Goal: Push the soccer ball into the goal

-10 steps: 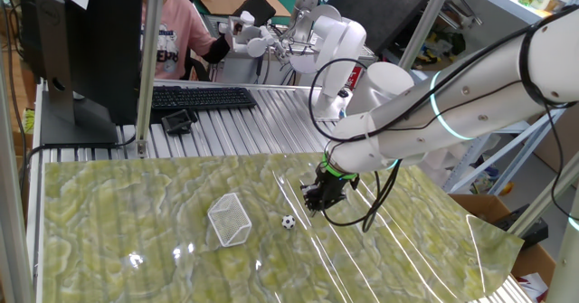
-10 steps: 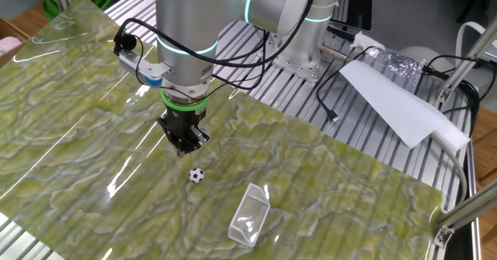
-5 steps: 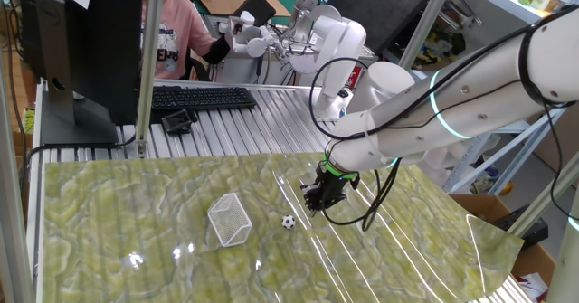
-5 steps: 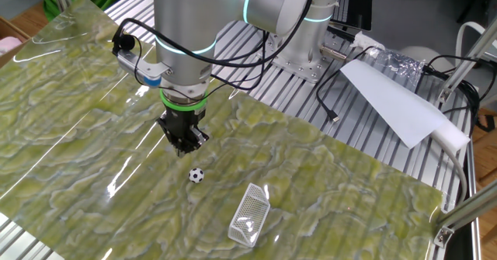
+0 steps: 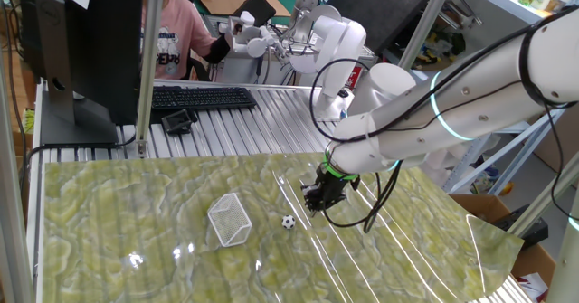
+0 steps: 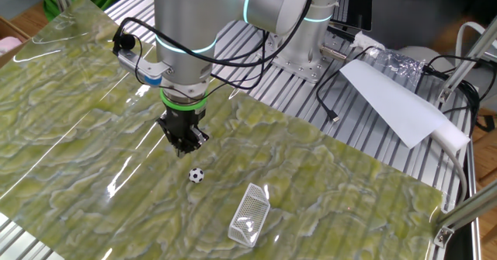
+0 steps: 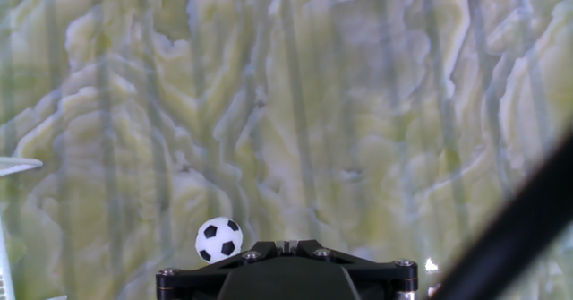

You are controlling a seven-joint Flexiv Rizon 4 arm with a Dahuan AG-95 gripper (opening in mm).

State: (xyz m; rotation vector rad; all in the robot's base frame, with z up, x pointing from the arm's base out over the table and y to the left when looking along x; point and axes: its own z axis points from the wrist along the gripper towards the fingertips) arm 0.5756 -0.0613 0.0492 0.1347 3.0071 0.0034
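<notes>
Netting of the goal (image 5: 230,220) is sitting leftmost on our green mat (image 5: 136,203); the soccer ball (image 5: 288,222) is resting between it and our gripper (image 5: 316,200), whose fingers we are holding clenched, grasping nothing.

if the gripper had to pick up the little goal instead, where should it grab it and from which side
Probably the top bar of the goal's white frame, coming straight down from above. The goal sits on the mat as a boxy wedge of soft mesh, so the netting would likely give way, while the frame looks rigid and thin enough for the fingers to straddle. The soccer ball lies apart from it, out of the way.
</notes>
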